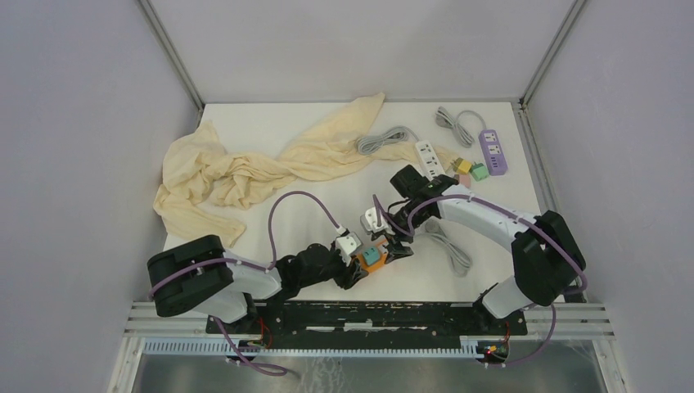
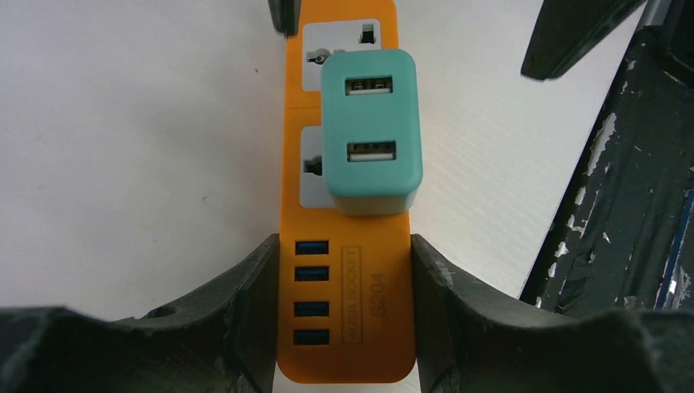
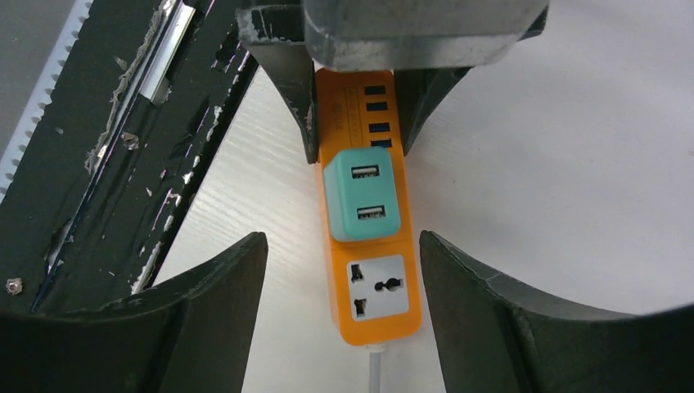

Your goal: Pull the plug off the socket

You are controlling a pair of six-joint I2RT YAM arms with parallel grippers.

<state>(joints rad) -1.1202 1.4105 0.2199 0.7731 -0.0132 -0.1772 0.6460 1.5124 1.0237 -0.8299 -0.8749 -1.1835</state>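
From where I stand, the only writing I can make out is on the orange power strip (image 2: 344,360), seen in the left wrist view. Both bits are printed in a darker orange and turned sideways along the strip. A small boxed label (image 2: 350,293) says "4USB SOCKET". It sits just at 3 o'clock of the column of four blue USB ports (image 2: 312,291). At 3 o'clock of that comes the model mark (image 2: 378,296), "S204". Both lie at 6 o'clock of the teal USB charger (image 2: 370,131). In the right wrist view the same print is too faint to read.
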